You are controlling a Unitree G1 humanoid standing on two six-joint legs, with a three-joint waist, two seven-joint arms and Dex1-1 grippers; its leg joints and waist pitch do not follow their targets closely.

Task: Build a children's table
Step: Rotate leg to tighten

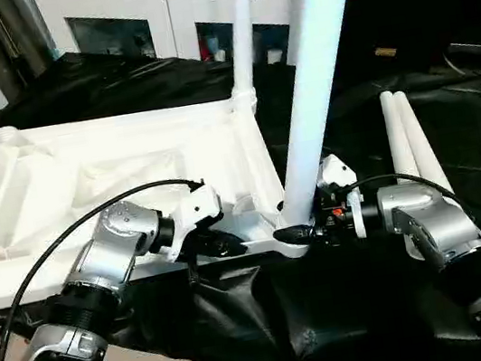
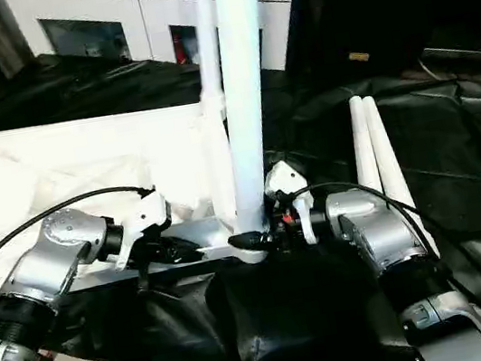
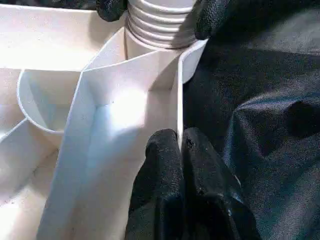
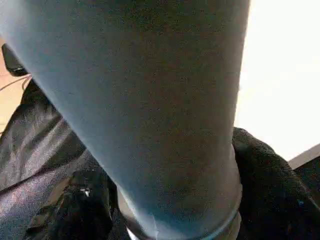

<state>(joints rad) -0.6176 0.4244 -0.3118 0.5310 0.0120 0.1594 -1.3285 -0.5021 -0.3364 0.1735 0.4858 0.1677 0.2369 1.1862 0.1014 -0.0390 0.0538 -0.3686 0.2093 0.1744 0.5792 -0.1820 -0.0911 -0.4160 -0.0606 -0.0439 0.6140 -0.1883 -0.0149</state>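
Note:
The white tabletop [image 1: 83, 169] lies upside down on the black-draped work table, ribs facing up. A white leg [image 1: 242, 34] stands upright in its far right corner socket. At the near right corner socket a second leg [image 1: 320, 76] rises steeply, its ribbed lower end [image 3: 160, 20] sitting at the socket. My right gripper [image 1: 296, 231] is shut on that leg just above the socket, one black finger on each side. On the tabletop's near rim [image 3: 176, 100], my left gripper [image 3: 180, 142] is shut, pinching the thin wall a short way left of that corner.
Two more white legs [image 1: 410, 140] lie side by side on the black cloth [image 1: 370, 306] to the right of the tabletop. White cabinets [image 1: 133, 19] stand behind the work table. The table's front edge and bare floor run just below my left forearm.

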